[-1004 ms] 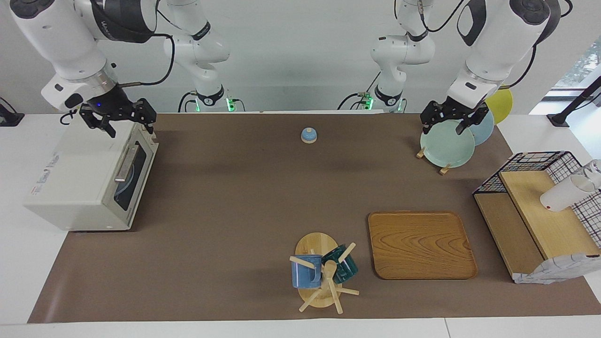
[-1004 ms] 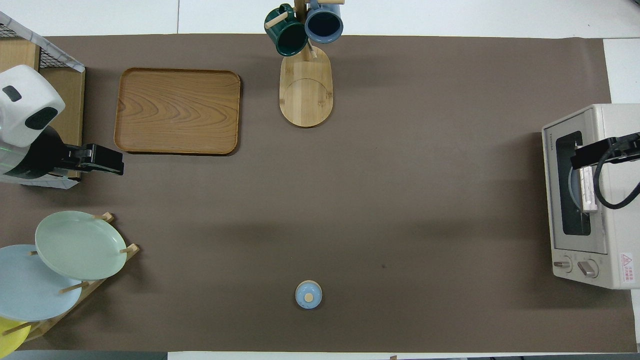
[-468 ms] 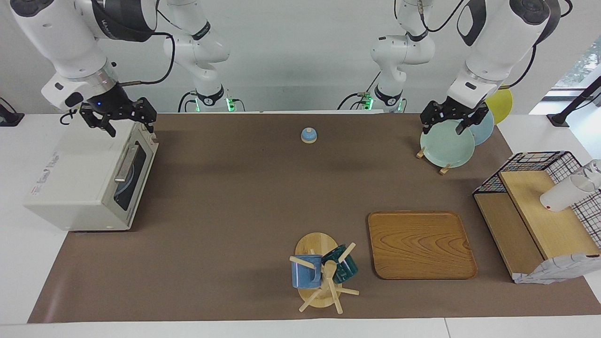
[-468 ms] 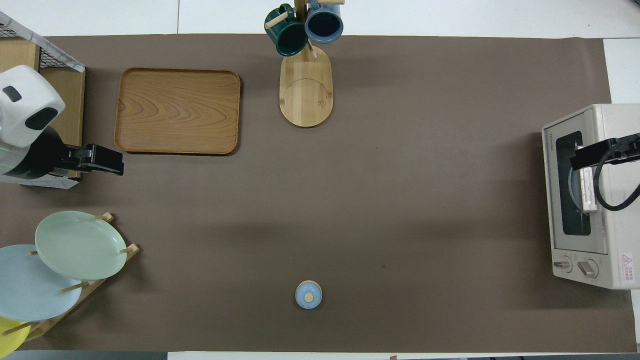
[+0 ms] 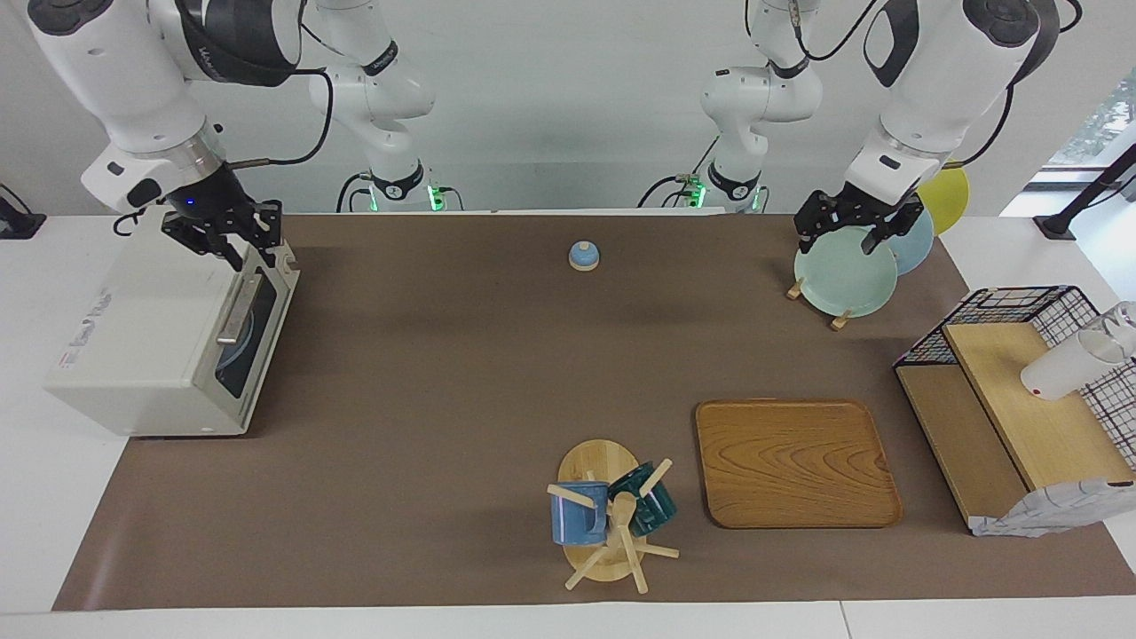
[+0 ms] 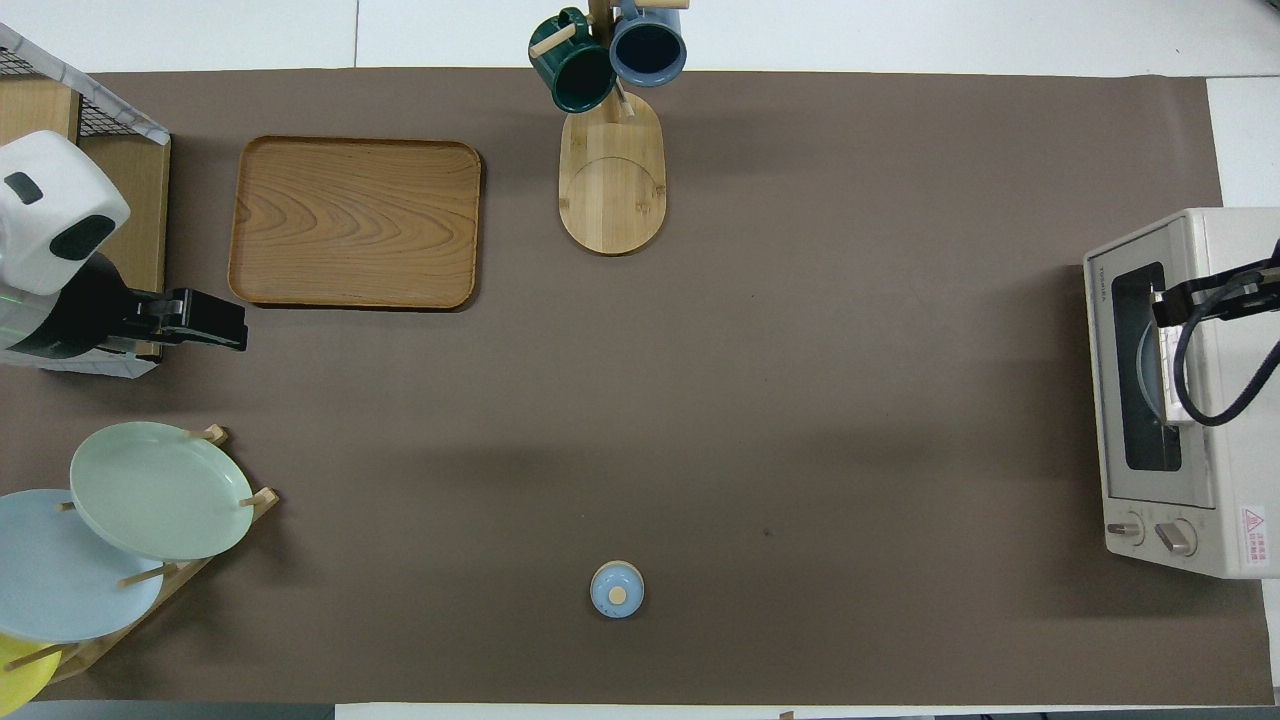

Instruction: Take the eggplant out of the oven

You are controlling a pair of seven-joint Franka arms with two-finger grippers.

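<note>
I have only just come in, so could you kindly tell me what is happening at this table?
The right arm's claw is over the top front edge of the boxy cream-white toaster oven, by its metal bar handle. The dark glass door is not yet open, and no eggplant can be seen. The left arm waits with its claw open over the bare table between the plate rack and the wooden tray.

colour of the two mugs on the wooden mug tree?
One dark green mug, one blue mug. Clearest in the overhead view.
</note>
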